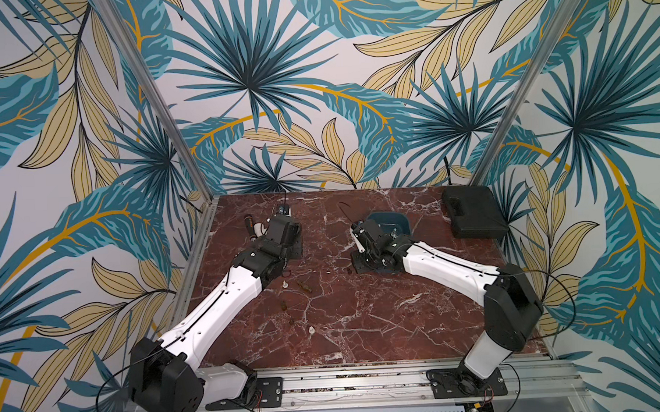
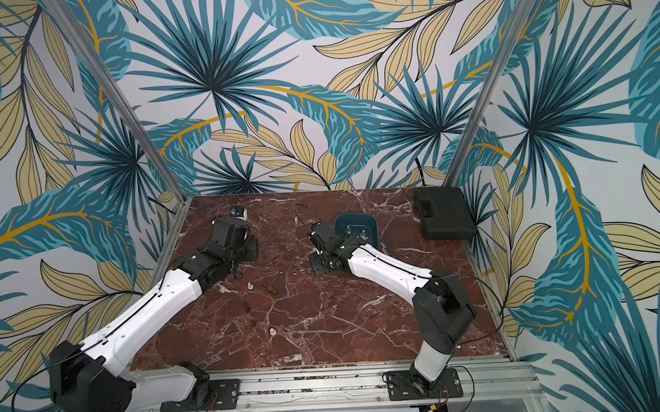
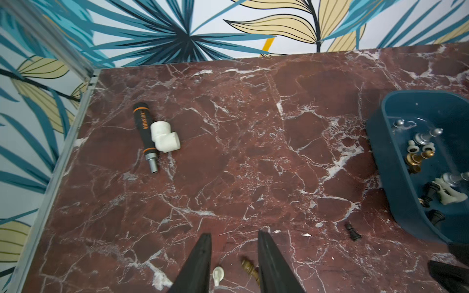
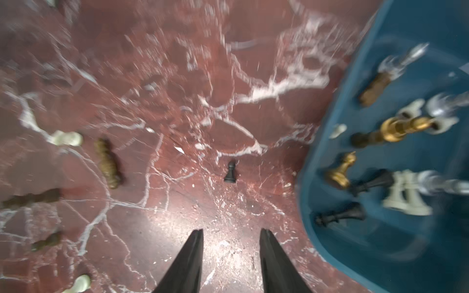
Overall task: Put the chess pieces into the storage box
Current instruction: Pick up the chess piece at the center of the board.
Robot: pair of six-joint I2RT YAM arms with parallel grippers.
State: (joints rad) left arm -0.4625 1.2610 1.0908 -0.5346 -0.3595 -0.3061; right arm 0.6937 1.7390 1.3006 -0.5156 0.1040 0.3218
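Observation:
The teal storage box (image 1: 389, 216) sits at the back of the table, with several chess pieces lying in it, among them a gold one (image 4: 396, 129), a white one (image 4: 406, 197) and a black one (image 4: 340, 215). A black pawn (image 4: 230, 172) lies on the marble just outside the box wall (image 4: 312, 192). My right gripper (image 4: 231, 232) hovers a little short of that pawn, open and empty; this view is motion-blurred. My left gripper (image 3: 234, 236) is open too. A white piece (image 3: 218, 275) and a brown piece (image 3: 250, 269) lie on the table below its fingers. More loose pieces (image 1: 311, 329) are scattered mid-table.
A black-and-orange tool (image 3: 144, 129) and a white pipe elbow (image 3: 165, 137) lie near the back left corner. A flat black case (image 1: 474, 216) sits at the back right. Aluminium frame rails (image 3: 76, 121) edge the table.

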